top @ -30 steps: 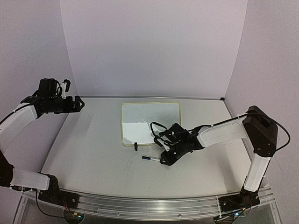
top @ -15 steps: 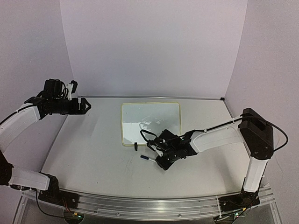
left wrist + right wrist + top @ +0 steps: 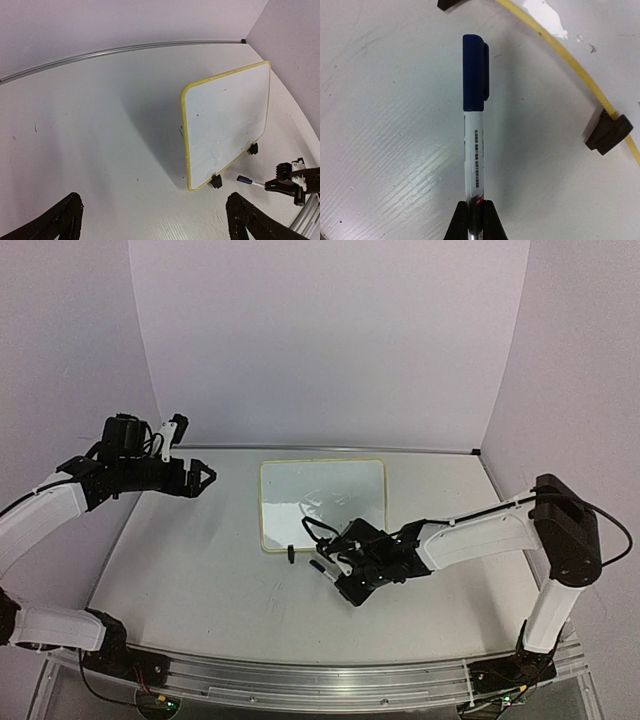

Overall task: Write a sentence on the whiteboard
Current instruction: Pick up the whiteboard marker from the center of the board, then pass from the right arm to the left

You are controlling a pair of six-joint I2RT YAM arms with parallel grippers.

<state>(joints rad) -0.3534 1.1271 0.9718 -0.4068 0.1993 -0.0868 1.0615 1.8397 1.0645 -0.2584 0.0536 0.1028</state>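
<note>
Here whiteboard (image 3: 322,502) spans left-right — marker (image 3: 474,125) in right fingers (image 3: 456,223) points leftward.

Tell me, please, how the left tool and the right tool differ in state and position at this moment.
The left tool is open and empty; the right tool is shut on a blue-capped marker. The left tool hangs above the far left of the table, away from the whiteboard; the right tool sits low by its near edge. Both tools are black.
</note>
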